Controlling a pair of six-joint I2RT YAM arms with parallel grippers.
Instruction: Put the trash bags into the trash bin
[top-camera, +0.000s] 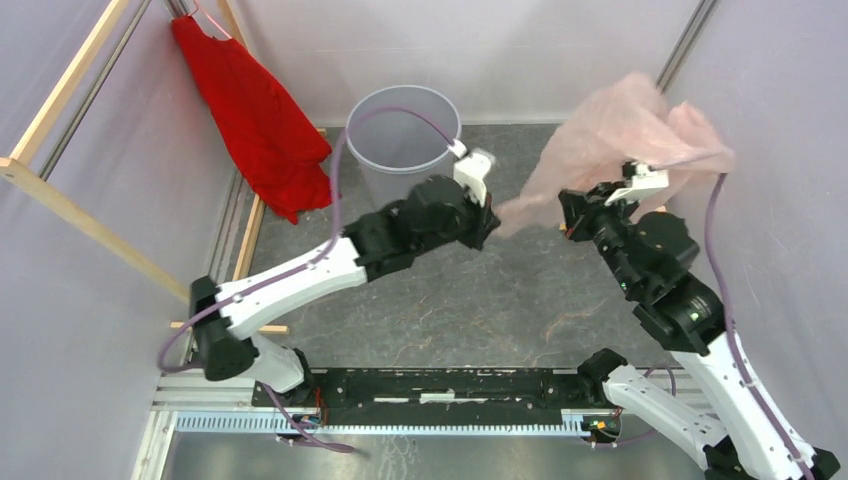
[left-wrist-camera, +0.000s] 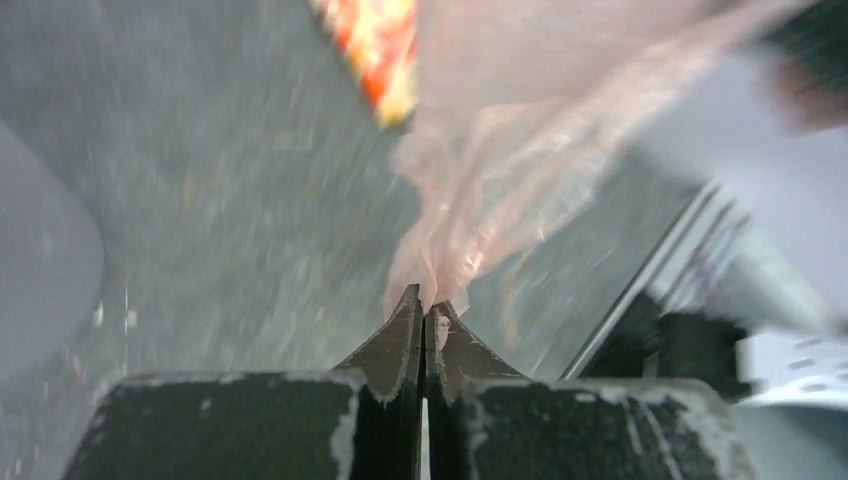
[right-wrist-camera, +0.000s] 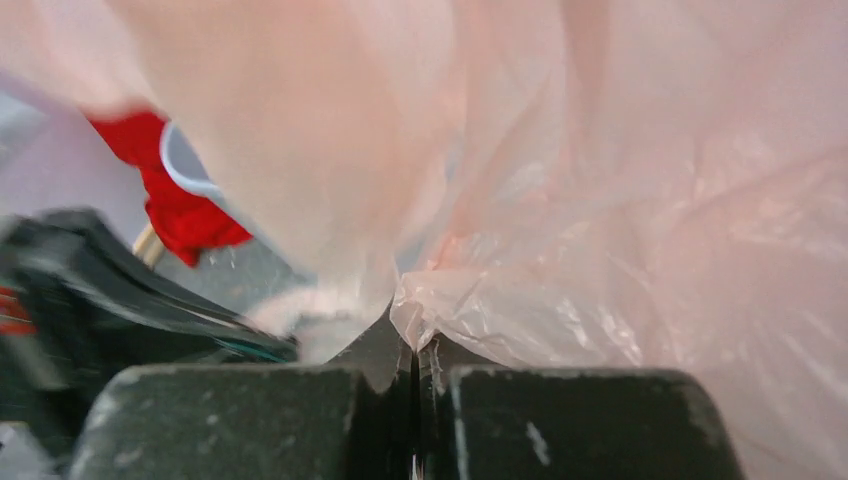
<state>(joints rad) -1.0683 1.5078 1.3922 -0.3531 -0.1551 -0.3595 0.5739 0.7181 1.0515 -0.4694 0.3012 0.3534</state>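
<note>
The pale pink trash bag (top-camera: 610, 135) hangs in the air at right of centre, stretched between both grippers. My left gripper (top-camera: 492, 222) is shut on its lower left corner; the pinch shows in the left wrist view (left-wrist-camera: 428, 300), with the bag (left-wrist-camera: 500, 170) fanning away from it. My right gripper (top-camera: 572, 215) is shut on another edge of the bag; its pinch (right-wrist-camera: 412, 340) shows under the billowing bag (right-wrist-camera: 620, 200). The round grey trash bin (top-camera: 403, 135) stands upright at the back centre, just left of the bag and behind my left gripper. Its rim (right-wrist-camera: 185, 170) shows in the right wrist view.
A red garment (top-camera: 260, 120) hangs from a wooden frame (top-camera: 60, 195) at back left, close to the bin. An orange patterned cloth (left-wrist-camera: 380, 50) shows in the left wrist view. Fabric walls enclose the dark floor (top-camera: 450, 310).
</note>
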